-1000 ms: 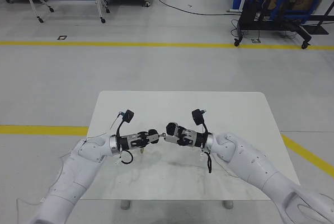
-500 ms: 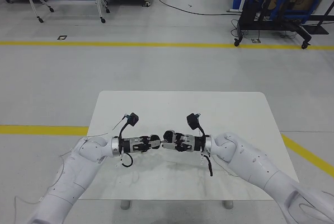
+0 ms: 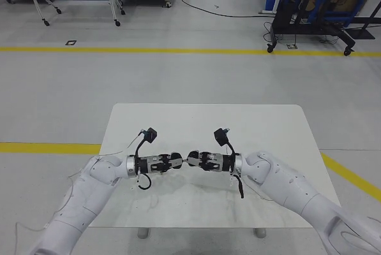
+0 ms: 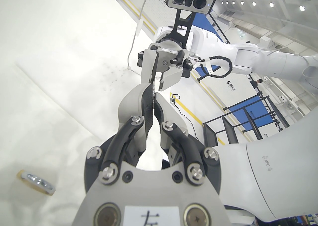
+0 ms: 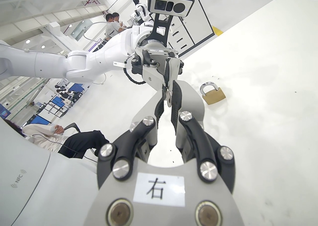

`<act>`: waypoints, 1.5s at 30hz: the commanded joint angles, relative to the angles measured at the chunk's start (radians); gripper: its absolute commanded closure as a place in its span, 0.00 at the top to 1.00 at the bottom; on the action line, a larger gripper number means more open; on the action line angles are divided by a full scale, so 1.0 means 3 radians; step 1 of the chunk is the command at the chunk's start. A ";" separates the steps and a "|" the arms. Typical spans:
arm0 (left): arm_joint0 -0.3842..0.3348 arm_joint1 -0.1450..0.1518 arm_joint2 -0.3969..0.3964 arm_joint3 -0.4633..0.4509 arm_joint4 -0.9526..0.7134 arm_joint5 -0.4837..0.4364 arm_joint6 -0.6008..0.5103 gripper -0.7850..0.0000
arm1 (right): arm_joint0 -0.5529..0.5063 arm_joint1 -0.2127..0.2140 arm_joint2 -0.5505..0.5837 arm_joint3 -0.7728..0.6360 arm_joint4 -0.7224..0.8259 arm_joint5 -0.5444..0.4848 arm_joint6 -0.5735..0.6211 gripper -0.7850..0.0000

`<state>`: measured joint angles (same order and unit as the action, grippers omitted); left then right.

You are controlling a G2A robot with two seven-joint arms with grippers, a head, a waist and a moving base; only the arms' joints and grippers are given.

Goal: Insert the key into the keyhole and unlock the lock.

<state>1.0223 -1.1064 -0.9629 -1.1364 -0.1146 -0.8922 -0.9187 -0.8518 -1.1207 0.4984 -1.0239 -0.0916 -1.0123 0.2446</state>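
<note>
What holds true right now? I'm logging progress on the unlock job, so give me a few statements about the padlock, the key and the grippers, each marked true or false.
1. The silver-shackled brass padlock lies on the white table. True.
2. A gripper is holding that padlock. False: it lies free, apart from both grippers.
3. The left gripper and right gripper meet tip to tip above the table. True.
4. The small silver key is in the keyhole. False: it sits at the grippers' meeting fingertips, away from the padlock.
</note>
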 commanded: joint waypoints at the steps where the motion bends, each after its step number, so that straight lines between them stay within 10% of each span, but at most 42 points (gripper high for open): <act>1: -0.0003 -0.0002 0.0009 0.0005 0.0015 0.0000 0.0034 0.00 | 0.0004 -0.0003 0.0001 0.0006 0.0053 0.0000 0.0055 0.00; 2: -0.0004 -0.0002 0.0012 0.0008 0.0019 -0.0003 0.0051 0.00 | 0.0001 -0.0005 0.0005 0.0014 0.0086 0.0000 0.0071 0.00; 4: -0.0007 -0.0002 0.0018 0.0010 0.0040 -0.0002 0.0077 0.95 | 0.0001 -0.0008 0.0022 0.0036 0.0137 0.0000 0.0096 0.00; 5: -0.0009 -0.0002 0.0019 0.0012 0.0050 0.0004 0.0087 1.00 | 0.0001 -0.0009 0.0037 0.0044 0.0160 0.0000 0.0099 0.00; 15: 0.0077 0.0095 -0.0318 -0.0215 0.0585 0.0084 0.0473 1.00 | -0.0135 0.0092 0.0382 -0.0134 -0.0027 0.0000 -0.0129 0.00; 27: 0.1034 0.0280 -0.0763 -0.1890 0.2887 0.1645 0.0871 1.00 | -0.0456 0.0285 0.0799 -0.0364 -0.0832 0.0000 -0.1095 0.00; 36: 0.1197 0.0249 -0.0471 -0.2005 0.3612 0.2255 0.0753 1.00 | -0.0474 0.0294 0.0807 -0.0367 -0.0864 0.0000 -0.1169 0.00; 45: 0.1053 0.0192 -0.0315 -0.1746 0.3635 0.2332 0.0849 0.56 | -0.0474 0.0294 0.0807 -0.0367 -0.0864 0.0000 -0.1169 0.00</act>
<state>1.3423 -1.0473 -1.0606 -1.6690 0.9772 -0.1913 -0.6685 -0.9941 -1.0324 0.7405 -1.1339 -0.3506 -1.0123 -0.1062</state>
